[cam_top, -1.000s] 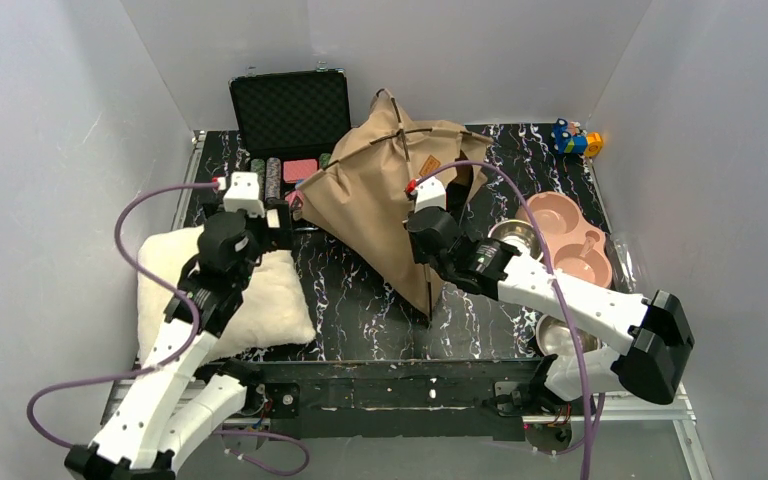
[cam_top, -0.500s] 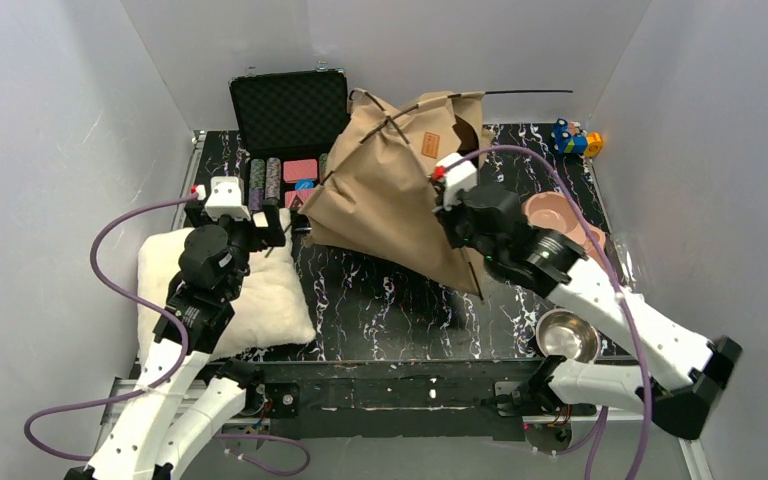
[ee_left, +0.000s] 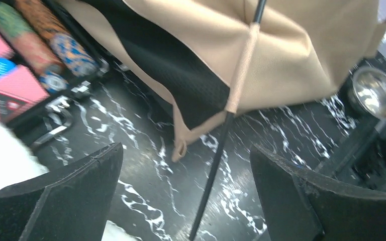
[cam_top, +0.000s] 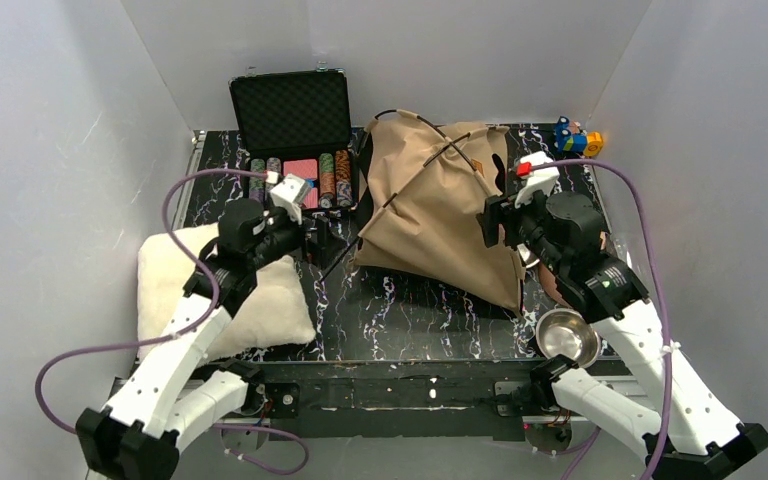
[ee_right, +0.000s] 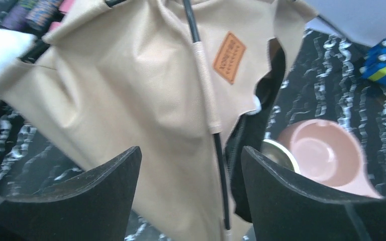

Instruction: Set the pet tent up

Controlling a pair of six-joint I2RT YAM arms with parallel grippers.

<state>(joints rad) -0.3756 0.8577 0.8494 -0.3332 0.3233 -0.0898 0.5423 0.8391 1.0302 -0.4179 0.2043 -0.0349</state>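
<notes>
The pet tent is a slumped heap of tan canvas with thin black poles on the black marbled table, at the back middle. My left gripper hovers open at its left edge. In the left wrist view one black pole runs down between the open gripper without touching either finger. My right gripper is open against the tent's right side. In the right wrist view a sleeved pole and the canvas with its brown label lie ahead of the open gripper.
An open black case of poker chips stands at the back left. A fluffy cream cushion lies under the left arm. A steel bowl sits front right, with a pink bowl and a blue toy behind it.
The right gripper opened and let go of the tent, which sank onto the table further right. The right arm swung right. The left arm reached right to the tent's left pole.
</notes>
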